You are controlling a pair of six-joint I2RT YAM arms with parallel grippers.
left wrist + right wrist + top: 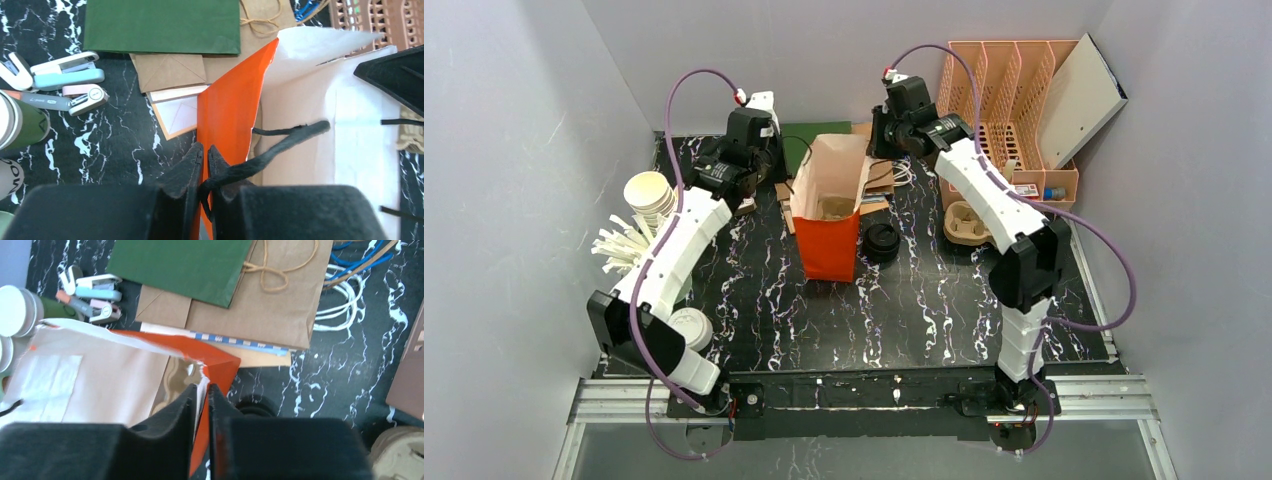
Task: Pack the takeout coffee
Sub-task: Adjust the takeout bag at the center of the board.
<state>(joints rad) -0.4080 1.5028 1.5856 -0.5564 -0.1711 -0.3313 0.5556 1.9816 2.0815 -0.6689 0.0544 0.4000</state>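
An orange paper bag (829, 245) stands open in the middle of the table, pale inside. A short stack of black lids stands on the table just right of the bag. Only part of it shows in the right wrist view, beyond my fingers. My left gripper (205, 148) is shut on the bag's orange left rim (227, 110), with the black handle strap caught at its jaws. My right gripper (202, 387) sits over the bag's right rim (200, 352). Its jaws are shut on the paper edge.
A flat green bag (809, 135) and brown paper bags lie behind the orange bag, with staplers (70, 75) and a green cup (27, 127) to their left. White cups (652, 195) are stacked at the left edge. A pink file organiser (1014, 90) and a cardboard cup carrier (969, 222) stand at the right.
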